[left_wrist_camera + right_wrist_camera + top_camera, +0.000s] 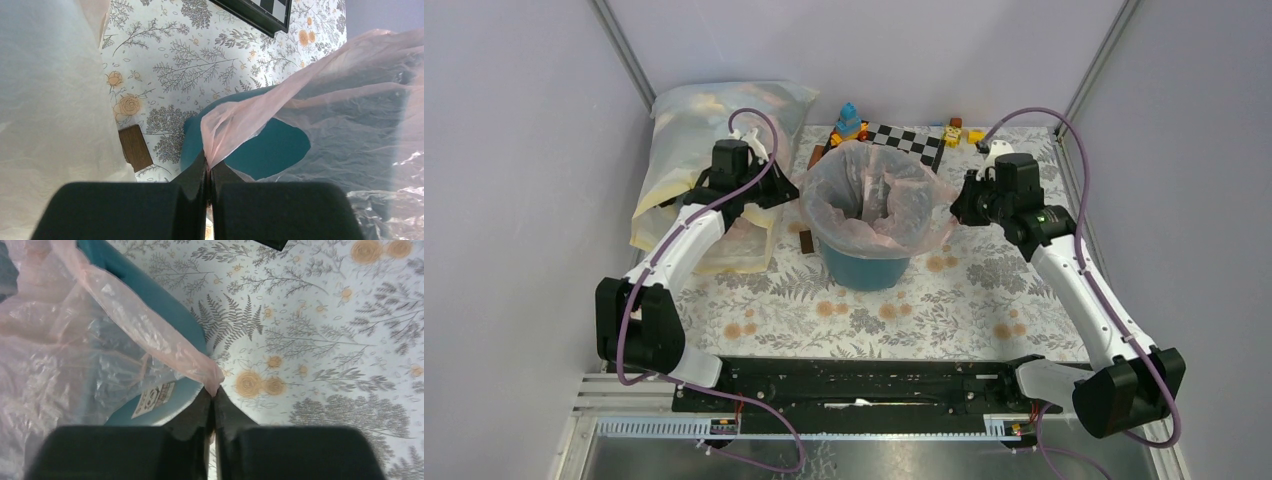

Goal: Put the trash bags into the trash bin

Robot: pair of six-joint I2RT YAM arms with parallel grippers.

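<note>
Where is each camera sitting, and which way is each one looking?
Top camera: high above and behind the robot, looking down at the table, trash bin and trash bag; left arm and right arm show.
Left wrist camera: on the left arm, looking along the left gripper, shut on the bag's edge.
Right wrist camera: on the right arm, looking along the right gripper, shut on the bag's other edge.
Shared: both wrist views show the pink bag, teal bin and flowery table.

Floral-cloth table (984, 300): teal bin (864, 268) in the middle, big sack (684, 150) at left, checkerboard (909, 142) and toys (851, 122) at the back, little brown block (806, 241) just beside the bin.
</note>
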